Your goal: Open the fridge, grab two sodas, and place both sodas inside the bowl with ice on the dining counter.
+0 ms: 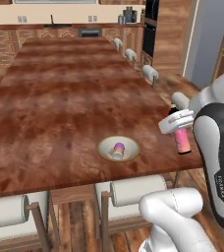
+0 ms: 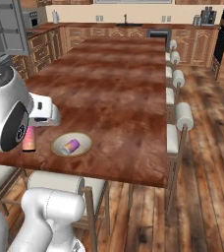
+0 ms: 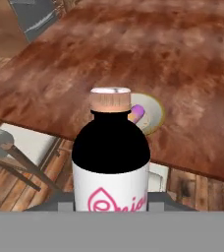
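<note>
1. Gripper [image 1: 181, 129] was clamped on a slim pink bottle [image 1: 183, 140], which we held upright just off the front edge of the dining counter [image 1: 70, 93].
2. From the hand view we saw the bottle [image 3: 111, 162] close up: a black shoulder, a white label with pink lettering, and a tan cap with a pale top.
3. From the right base view the bottle [image 2: 29, 139] showed as a pink base below the white hand, partly hidden by our own arm.
4. The tan bowl [image 1: 104, 152] sat on the counter close to the front edge, a little way in from the bottle.
5. A short purple-pink can [image 1: 119, 149] lay on its side inside the bowl; in the right base view the can [image 2: 71, 145] also rested tilted in the bowl [image 2: 84, 142].
6. We could not make out ice pieces clearly in the bowl.
7. White-cushioned wooden stools [image 2: 184, 116] lined the counter's right edge, and more stood along its front edge.
8. Wooden cabinets [image 1: 1, 47] ran along the far wall beyond the counter's far edge.
</note>
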